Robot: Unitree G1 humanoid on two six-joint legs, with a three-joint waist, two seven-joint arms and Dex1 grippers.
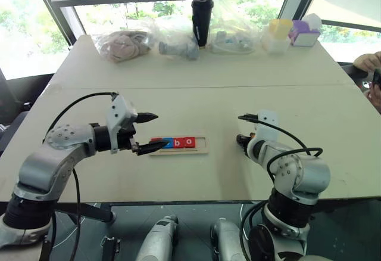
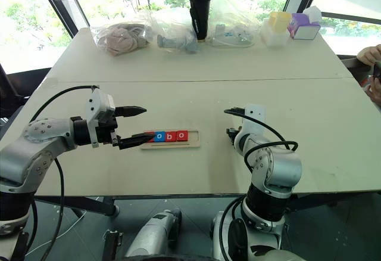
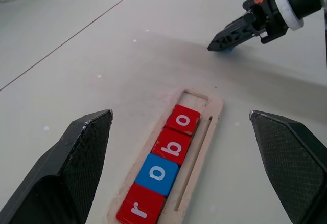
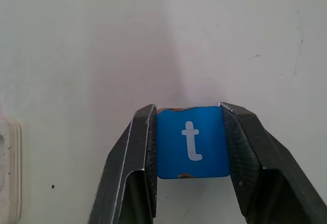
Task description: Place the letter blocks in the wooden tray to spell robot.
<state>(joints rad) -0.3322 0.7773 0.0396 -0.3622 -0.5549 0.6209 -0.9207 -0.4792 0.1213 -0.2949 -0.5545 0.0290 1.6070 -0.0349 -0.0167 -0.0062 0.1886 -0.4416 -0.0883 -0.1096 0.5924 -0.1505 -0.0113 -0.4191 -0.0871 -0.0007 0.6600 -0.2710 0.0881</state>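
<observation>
The wooden tray (image 1: 200,151) lies at the table's middle, near the front edge. Four letter blocks sit in it in a row: red r (image 3: 140,211), blue o (image 3: 158,173), red b (image 3: 174,145) and red o (image 3: 183,119). The slot at the tray's right end (image 3: 196,96) is bare. My left gripper (image 1: 149,133) is open and hovers at the tray's left end, one finger on each side of the row. My right gripper (image 4: 187,107) is shut on a blue t block (image 4: 191,147), low over the bare table to the right of the tray.
Along the table's far side stand clear bags (image 1: 125,45), a black tumbler (image 1: 202,18) and small boxes (image 1: 305,33). A person's hand (image 1: 369,62) shows at the right edge. A seam (image 1: 238,86) crosses the tabletop.
</observation>
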